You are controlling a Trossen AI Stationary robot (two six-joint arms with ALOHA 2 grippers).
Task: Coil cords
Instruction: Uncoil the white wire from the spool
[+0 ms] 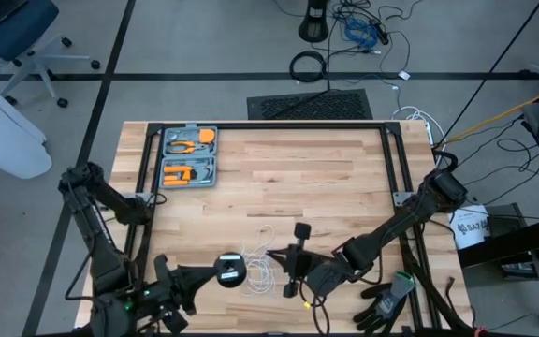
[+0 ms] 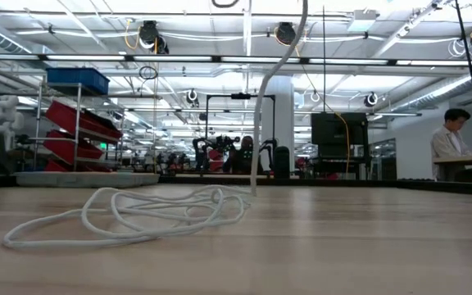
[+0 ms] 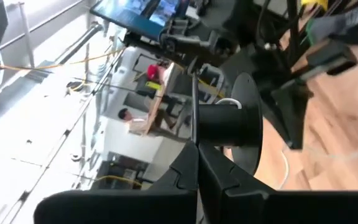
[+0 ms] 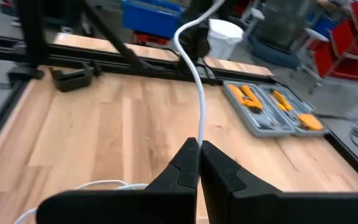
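Landmark: grey tool case [image 1: 189, 156], set in the table's [image 1: 344, 178] far left corner.

- Reel [image 1: 231, 271] is held well nearer than the case, close to the near edge; left gripper [image 1: 215, 272] is clamped shut on it.
- White cord [image 1: 261, 265] lies in loose loops just right of the reel; one strand is lifted off the wood.
- Right gripper [image 1: 289, 261] is closed on the cord, right of the loops.
- A wide bare stretch of wood is seen between case and cord, and to the case's right.
- Gloves [image 1: 385, 301] lie at the near right edge.
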